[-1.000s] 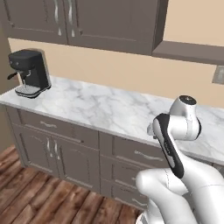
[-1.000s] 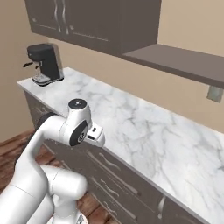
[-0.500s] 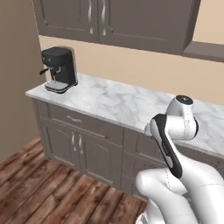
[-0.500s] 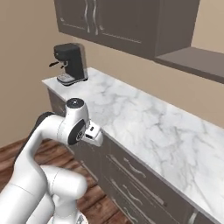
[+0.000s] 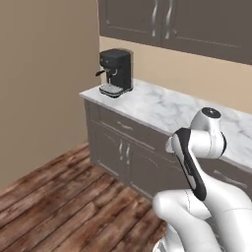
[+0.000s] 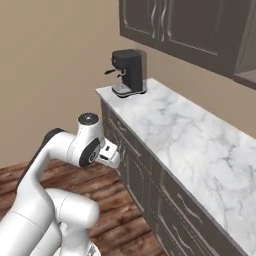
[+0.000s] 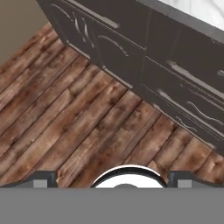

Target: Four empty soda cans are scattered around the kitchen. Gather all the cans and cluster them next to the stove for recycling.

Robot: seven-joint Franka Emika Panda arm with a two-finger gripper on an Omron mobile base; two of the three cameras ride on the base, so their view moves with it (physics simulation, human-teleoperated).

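Marble-topped counter (image 5: 162, 106), white with grey veins, ran rightward from a black coffee machine (image 5: 115, 72) standing at its end by the beige wall. No soda can or stove was visible on it or near that machine, so their whereabouts could not be told. Below the machine: dark brown cabinets (image 5: 123, 152); above and to its right: matching upper cabinets (image 6: 190, 25). Wood-plank floor (image 7: 74, 127) lay in front of the cabinets. The arm was folded well clear of the machine, gripper (image 7: 113, 179) pointing down at the floor, jaws spread wide and empty. Risk, as judged: with nothing to collect in sight, searching could run long, or the base could brush the cabinet fronts while turning.
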